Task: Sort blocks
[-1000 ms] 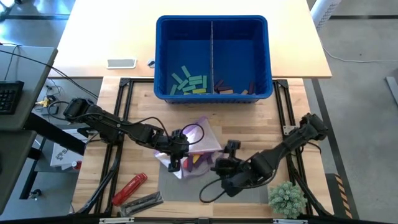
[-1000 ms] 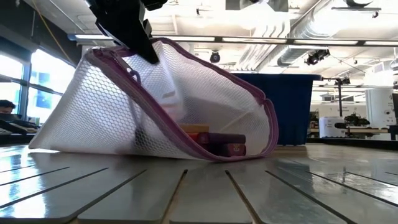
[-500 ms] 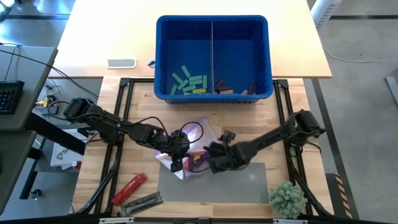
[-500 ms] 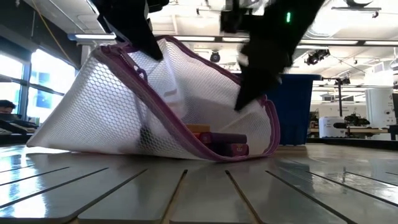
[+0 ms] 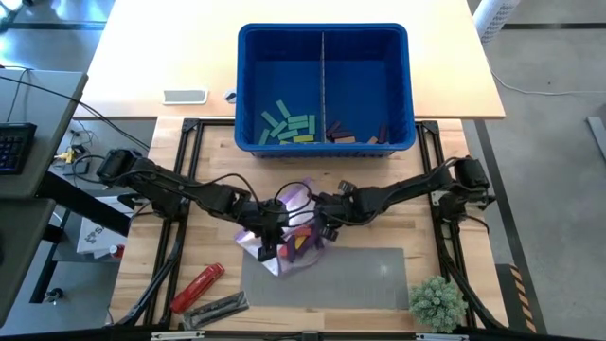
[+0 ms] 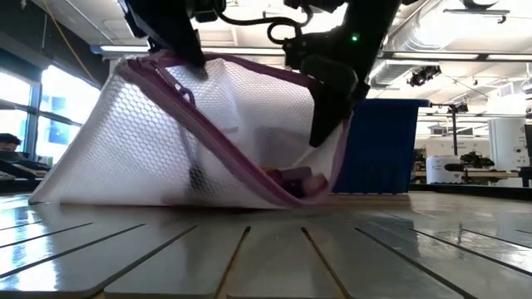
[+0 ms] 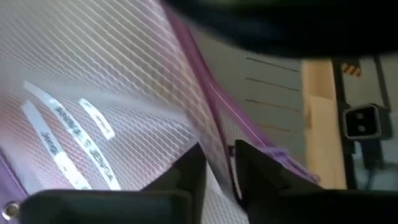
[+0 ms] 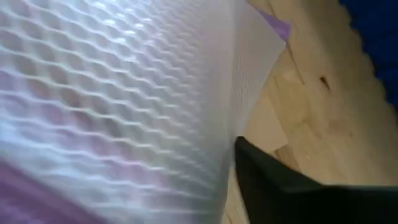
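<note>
A white mesh bag (image 5: pixel 284 227) with purple zipper trim is seen at the centre of the bench (image 5: pixel 417 237), partly on a grey mat (image 5: pixel 369 279). The left pincer (image 5: pixel 268 227) is at the bag's 9 o'clock edge; in the left wrist view its fingers (image 7: pixel 186 171) are nearly together with the purple trim pinched between them. The right pincer (image 5: pixel 320 213) is at the bag's 3 o'clock edge, pressed into the mesh; only one dark finger (image 8: pixel 280 180) shows in its wrist view, so whether it grips cannot be told. A few blocks (image 6: pixel 291 176), purple and orange-tan, are seen low inside the bag, below and between both pincers; their count is blurred by the mesh. More blocks (image 5: pixel 289 123), teal and lime, lie in the left compartment of the blue bin (image 5: pixel 322 38) at 12 o'clock, and darker ones (image 5: pixel 355 134) in the right compartment, well apart from both pincers. A red tool (image 5: pixel 197 286) lies at 7 o'clock, a small green plant (image 5: pixel 437 301) at 5 o'clock.
</note>
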